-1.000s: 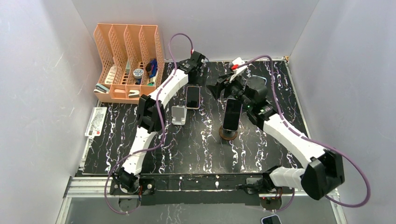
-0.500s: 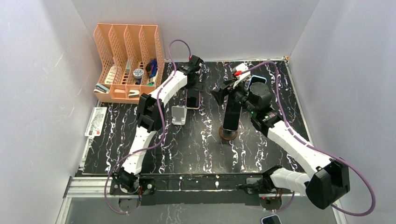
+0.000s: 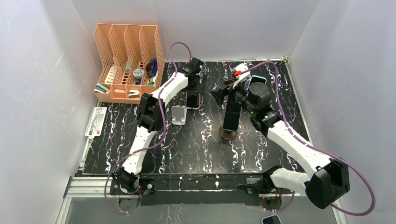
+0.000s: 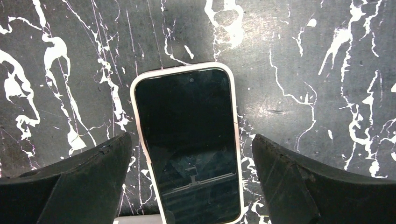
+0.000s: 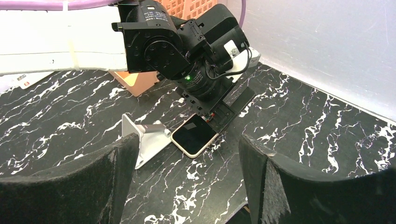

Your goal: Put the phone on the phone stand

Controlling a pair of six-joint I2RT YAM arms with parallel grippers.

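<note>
at the far middle of the worktop [image 3: 196, 149] the phone [image 4: 189, 144], pale case, screen up, lies flat right by the small silver phone stand [image 3: 178, 115]; can't tell if they touch. left gripper [image 4: 191, 140] hovers over it, fingers spread outside the long edges, holding nothing. right gripper [image 5: 189, 144] spread and empty too, off to the side near a dark phone [image 3: 232, 114] upright on a round-based holder [image 3: 228, 134]. step in hand looks like the reach before the grasp; next move calls for dropping lower, pinching the long sides, then lifting and tilting the phone onto the stand.
</note>
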